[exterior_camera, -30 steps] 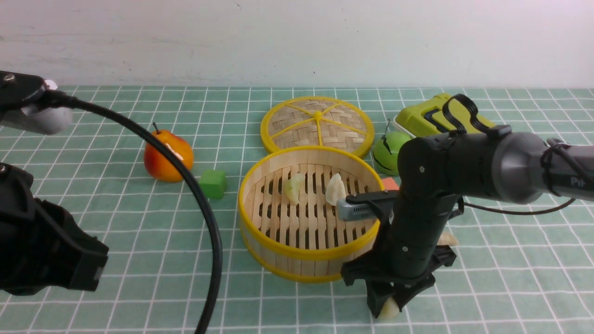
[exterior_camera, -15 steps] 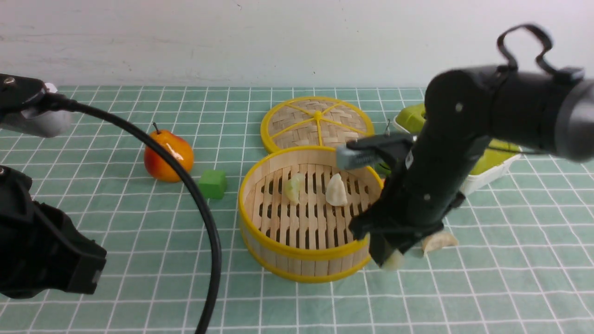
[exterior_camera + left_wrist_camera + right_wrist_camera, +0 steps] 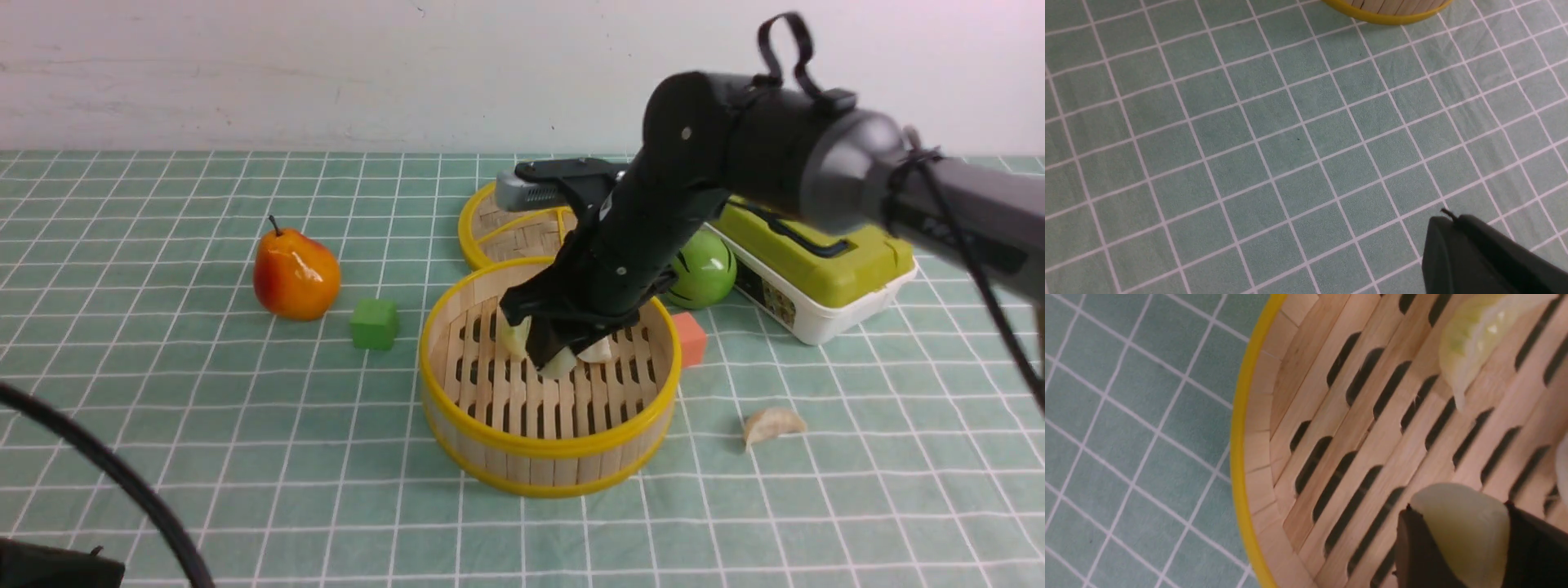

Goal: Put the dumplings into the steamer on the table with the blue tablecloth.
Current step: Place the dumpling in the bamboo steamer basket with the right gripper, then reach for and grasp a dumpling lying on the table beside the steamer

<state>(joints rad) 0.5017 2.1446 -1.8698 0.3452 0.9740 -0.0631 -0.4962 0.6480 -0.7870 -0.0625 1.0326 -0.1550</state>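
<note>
The steamer [image 3: 490, 441] stands mid-table on the table with the blue tablecloth [image 3: 245, 425]. My right gripper [image 3: 555, 359] is shut on a pale dumpling [image 3: 562, 365] and holds it just above the slats inside the steamer. In the right wrist view the held dumpling [image 3: 1461, 531] sits between my right gripper's [image 3: 1457, 539] dark fingers. A greenish dumpling [image 3: 514, 336] and a cream one [image 3: 600, 353] lie in the steamer, partly hidden by the arm. A fourth dumpling [image 3: 772, 425] lies on the cloth to the steamer's right. My left gripper [image 3: 1443, 220] is shut and empty over bare cloth.
The woven lid [image 3: 506, 224] lies behind the steamer. A pear [image 3: 295, 276] and a green cube [image 3: 375, 323] are to its left. An orange cube [image 3: 691, 339], a green apple [image 3: 704, 269] and a lime-and-white box [image 3: 816, 269] are to its right. The left arm's cable [image 3: 122, 482] crosses the front left corner.
My right gripper has lifted the dumpling off the cloth at the steamer's front right and carried it up and left to above the steamer's slats. The left arm has dropped almost out of the front view.
</note>
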